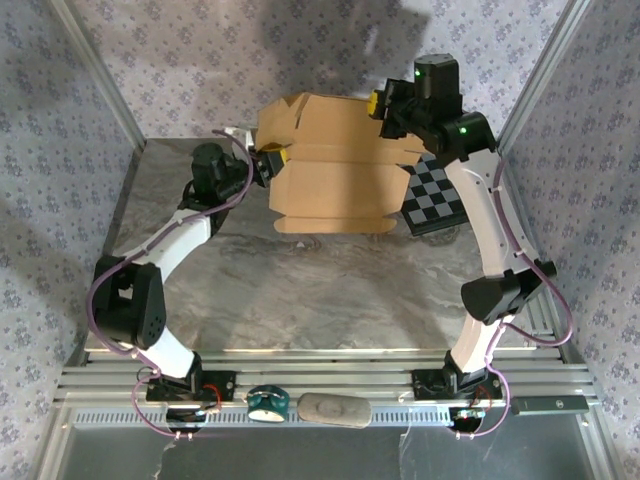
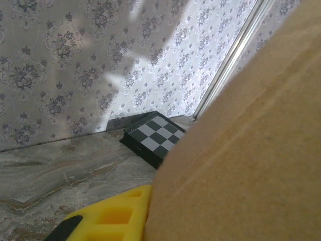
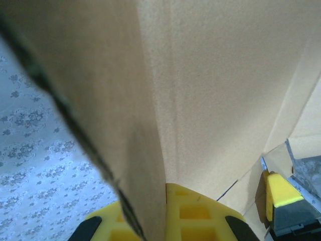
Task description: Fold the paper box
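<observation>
The paper box (image 1: 335, 170), brown corrugated cardboard and partly folded, is held up by both grippers over the back middle of the table with its rear panels raised. My right gripper (image 1: 383, 103) is at the box's back right corner. In the right wrist view it (image 3: 165, 196) is shut on an upright cardboard wall (image 3: 150, 125) that stands between its two yellow fingers. My left gripper (image 1: 272, 160) is at the box's left edge. In the left wrist view a cardboard flap (image 2: 251, 150) lies against the inner face of one yellow finger (image 2: 113, 218). That flap hides the other finger.
A black-and-grey checkerboard panel (image 1: 435, 195) (image 2: 153, 135) lies just right of the box. Patterned walls and slanted metal posts (image 2: 233, 55) close in the table. A teal roll (image 1: 268, 402) and a grey oblong object (image 1: 333, 408) rest on the front rail.
</observation>
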Available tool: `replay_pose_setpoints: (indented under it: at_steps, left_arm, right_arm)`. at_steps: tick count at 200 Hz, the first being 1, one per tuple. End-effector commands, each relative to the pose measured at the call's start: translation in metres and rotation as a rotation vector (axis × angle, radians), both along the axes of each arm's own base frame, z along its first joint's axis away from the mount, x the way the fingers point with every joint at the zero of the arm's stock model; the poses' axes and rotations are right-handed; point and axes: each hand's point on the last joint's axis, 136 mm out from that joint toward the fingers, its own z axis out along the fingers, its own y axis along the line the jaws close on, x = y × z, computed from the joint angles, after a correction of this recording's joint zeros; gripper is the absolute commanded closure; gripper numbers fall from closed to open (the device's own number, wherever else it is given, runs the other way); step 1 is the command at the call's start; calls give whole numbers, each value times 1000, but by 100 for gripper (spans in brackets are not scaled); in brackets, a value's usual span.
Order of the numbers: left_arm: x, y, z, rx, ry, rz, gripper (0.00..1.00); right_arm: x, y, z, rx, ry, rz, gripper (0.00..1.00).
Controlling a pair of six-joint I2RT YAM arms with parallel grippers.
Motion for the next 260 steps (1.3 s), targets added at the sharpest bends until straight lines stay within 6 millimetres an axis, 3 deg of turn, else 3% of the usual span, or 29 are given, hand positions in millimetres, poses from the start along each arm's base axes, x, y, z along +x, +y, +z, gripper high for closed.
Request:
replay_pose_setpoints:
  at_steps: [1,20,40,73,134,186,227,260]
  left_arm:
    - [-10,-18,10,39,-42,-12,80]
    - [-19,-27,5,68,-39,-1,78]
    - [-25,-33,-4,86,-26,15,65]
    - [-26,-35,-11,80,-13,20,54]
    - [-9,-45,-11,28,7,13,50]
    - [0,-63,0,-76,25,-36,47]
    - [-12,-62,2,-56,42,-56,47]
    - [-40,-50,5,-28,64,-68,42]
  right_arm:
    - [-12,2,15,33,-27,17,100]
    - [-11,4,14,35,-25,18,100]
    - [-10,3,12,37,-23,14,100]
    - [-11,5,10,43,-20,18,100]
    - [-15,9,6,52,-15,24,100]
    - [-18,9,4,55,-13,20,100]
    - [-14,6,-2,18,-28,16,100]
    - [2,-2,-7,-41,-89,21,100]
